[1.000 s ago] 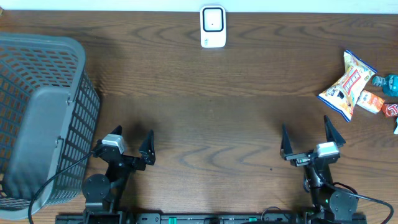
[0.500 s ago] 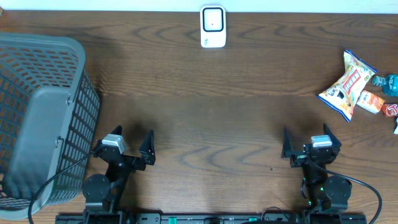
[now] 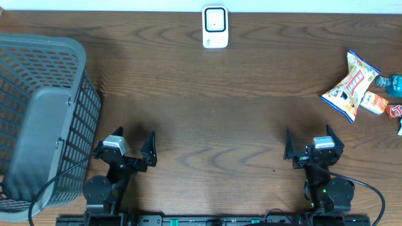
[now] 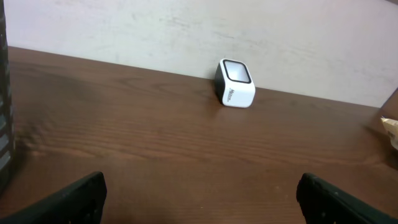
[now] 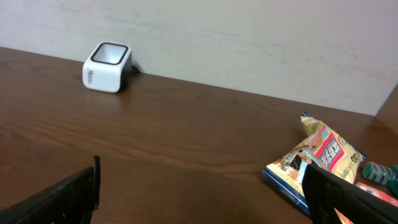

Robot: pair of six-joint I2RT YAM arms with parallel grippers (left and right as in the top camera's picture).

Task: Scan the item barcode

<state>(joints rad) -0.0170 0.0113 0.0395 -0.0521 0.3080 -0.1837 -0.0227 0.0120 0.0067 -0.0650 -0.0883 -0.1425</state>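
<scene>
dark wooden table [image 3: 213,113] fills the view. at its far right edge lies the snack bag [image 3: 350,85], white, orange and blue, tilted, with small packets [image 3: 375,102] just beside it on the right. the bag lies well ahead of the right gripper [image 3: 309,135] and off to its right; that gripper's jaws stand wide apart and hold nothing. the white scanner [image 3: 215,27] sits at the far middle edge, well apart from the bag. the left gripper [image 3: 135,134], likewise spread wide and empty, sits beside the grey basket [image 3: 81,132].
</scene>
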